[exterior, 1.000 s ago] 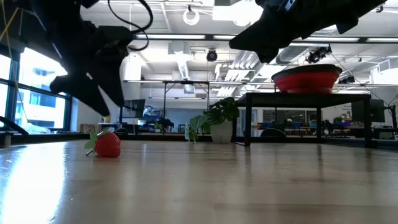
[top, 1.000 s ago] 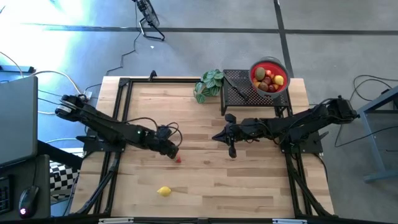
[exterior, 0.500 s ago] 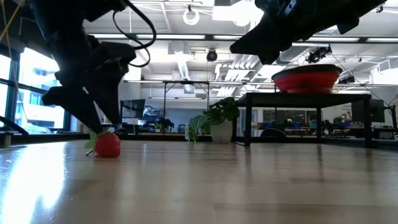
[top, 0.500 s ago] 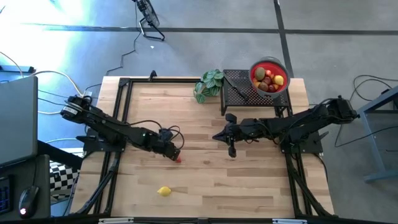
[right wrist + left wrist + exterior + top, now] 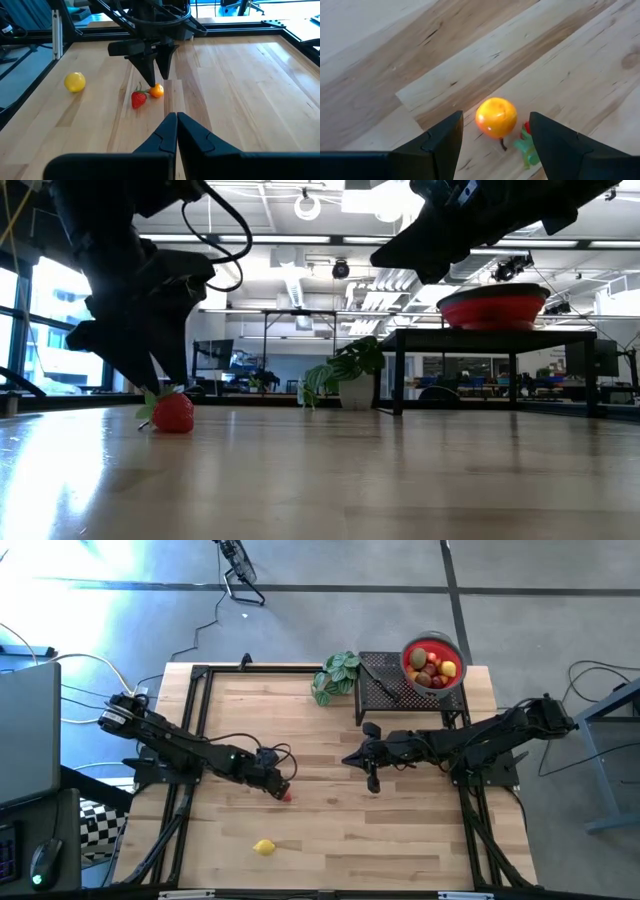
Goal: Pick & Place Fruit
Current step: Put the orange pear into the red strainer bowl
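Observation:
A small orange fruit (image 5: pixel 496 117) lies on the wooden table with a red strawberry (image 5: pixel 527 145) right beside it. My left gripper (image 5: pixel 495 114) is open and slants down over them, one finger on each side of the orange fruit and just above it (image 5: pixel 156 90), touching nothing. In the low view only the strawberry (image 5: pixel 173 412) shows under that gripper (image 5: pixel 150 355). A yellow lemon (image 5: pixel 264 847) lies nearer the table's front edge. My right gripper (image 5: pixel 176 120) hangs shut over the table's middle (image 5: pixel 347 760), pointing toward the left arm.
A red bowl (image 5: pixel 411 648) with several fruits in it stands on a black raised stand (image 5: pixel 380 690) at the far right. A green leafy plant (image 5: pixel 338 675) sits beside the stand. Bare wood lies between the two arms and along the front edge.
My left gripper has come down toward the strawberry and the orange fruit, tipping a little steeper, and then stopped just above them. The fruits have not moved.

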Tool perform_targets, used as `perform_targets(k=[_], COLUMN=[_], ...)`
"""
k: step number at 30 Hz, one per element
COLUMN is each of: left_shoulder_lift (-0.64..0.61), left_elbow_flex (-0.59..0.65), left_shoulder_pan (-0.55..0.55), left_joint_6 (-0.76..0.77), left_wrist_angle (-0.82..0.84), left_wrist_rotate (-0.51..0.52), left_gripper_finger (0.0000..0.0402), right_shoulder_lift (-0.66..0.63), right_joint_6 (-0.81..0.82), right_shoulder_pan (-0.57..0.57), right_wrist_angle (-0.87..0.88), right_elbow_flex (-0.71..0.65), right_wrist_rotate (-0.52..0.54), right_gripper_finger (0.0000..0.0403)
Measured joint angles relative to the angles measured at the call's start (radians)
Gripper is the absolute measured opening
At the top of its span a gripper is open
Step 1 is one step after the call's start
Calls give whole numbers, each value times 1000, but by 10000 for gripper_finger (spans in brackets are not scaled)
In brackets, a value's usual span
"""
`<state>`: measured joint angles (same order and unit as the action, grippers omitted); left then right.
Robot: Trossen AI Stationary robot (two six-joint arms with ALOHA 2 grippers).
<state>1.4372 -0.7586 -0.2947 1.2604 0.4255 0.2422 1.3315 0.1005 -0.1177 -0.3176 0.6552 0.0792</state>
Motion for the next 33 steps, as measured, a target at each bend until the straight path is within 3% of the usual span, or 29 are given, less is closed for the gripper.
perform_targets(k=[15, 33], left_shoulder_lift=[0, 93], left_elbow_flex=[0, 0], left_shoulder_pan=[0, 0], left_joint_6=[-13, -25], left_wrist_angle=[-6, -27], left_wrist_rotate=[2, -51], left_gripper_finger=[222, 222], right_shoulder_lift=[0, 0], right_joint_6=[0, 0], right_shoulder_pan=[0, 0], right_wrist_angle=[0, 0], right_elbow_flex=[0, 0], right_wrist_rotate=[0, 0], right_gripper_finger=[5, 5])
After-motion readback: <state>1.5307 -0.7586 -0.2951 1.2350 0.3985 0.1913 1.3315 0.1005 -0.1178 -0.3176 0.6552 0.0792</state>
